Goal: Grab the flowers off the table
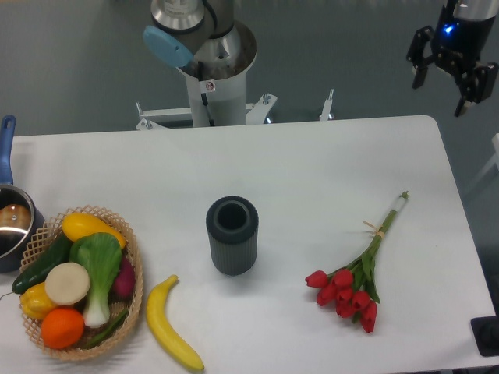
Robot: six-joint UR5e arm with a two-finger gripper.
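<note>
One wicker basket (132, 257) holds vegetables and an orange (62, 327); the dark ribbed vase (232, 235) stands empty. The red tulips (355, 282) lie on the white table (312, 156), right of it. The gripper (441, 87) hangs spread, empty, above the far right corner.

Red flowers (345, 292), white table (312, 164), yellow banana (171, 324)

You only see part of the pot (12, 222) at the left edge; the arm's top looks cut off.

The pincer (440, 89) hangs high at the right, fingers spread.
</note>
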